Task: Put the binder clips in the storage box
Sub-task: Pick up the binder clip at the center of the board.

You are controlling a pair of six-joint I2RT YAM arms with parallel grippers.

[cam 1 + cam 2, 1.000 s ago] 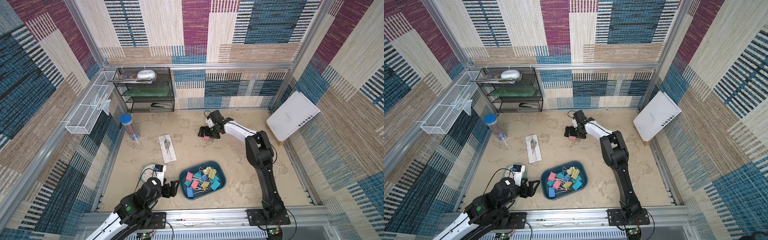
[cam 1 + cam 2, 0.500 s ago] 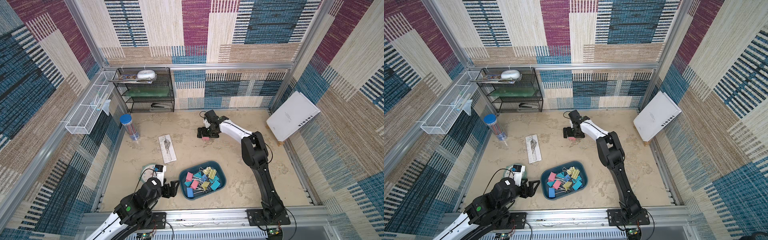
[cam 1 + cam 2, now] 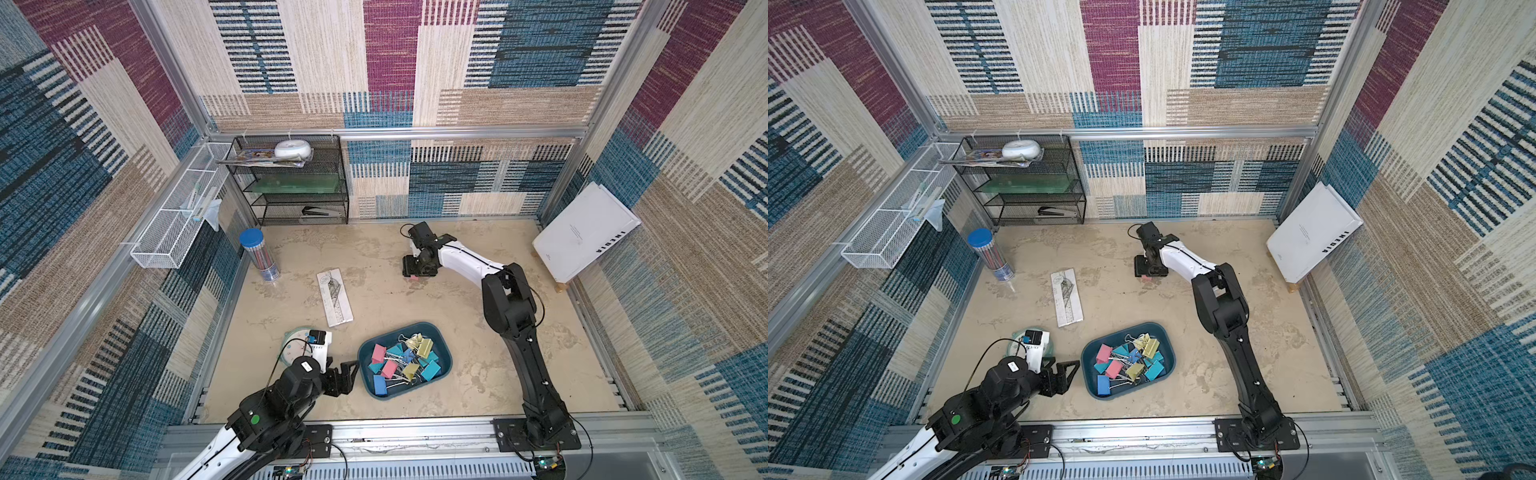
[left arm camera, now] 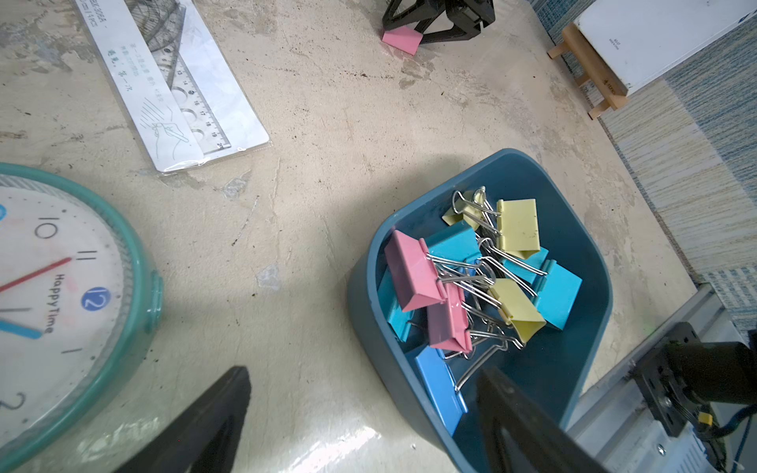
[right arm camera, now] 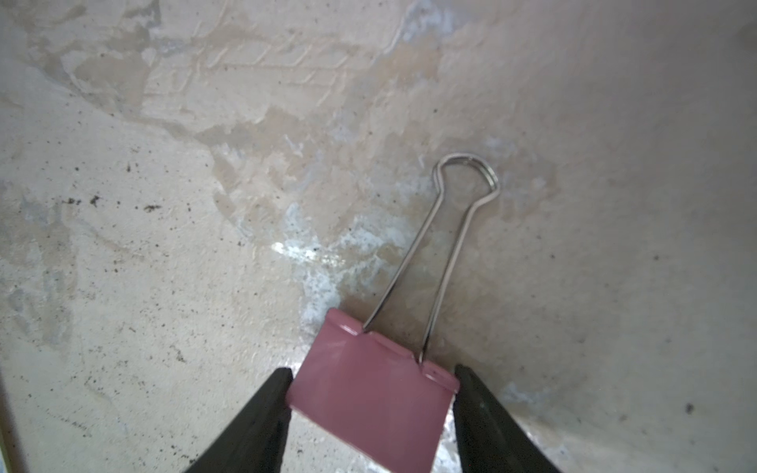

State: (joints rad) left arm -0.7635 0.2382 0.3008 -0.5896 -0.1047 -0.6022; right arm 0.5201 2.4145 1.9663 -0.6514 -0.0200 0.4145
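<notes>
Since our right tool (image 5: 372,368) only nips the pink clip (image 5: 368,405) with its tips on the worktop (image 5: 164,245), well apart from the box (image 3: 438,338), we reckon it could pop loose lifting; left tool (image 3: 345,376) wide open, empty.

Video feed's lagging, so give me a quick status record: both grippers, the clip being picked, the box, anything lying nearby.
Right gripper: closed against both sides of the pink binder clip, which lies on the table
Left gripper: open, empty, next to the storage box
Box contents: pile of pink, yellow and blue binder clips
Loose clips seen: only the pink one
Nearby: ruler pack, clock
</notes>
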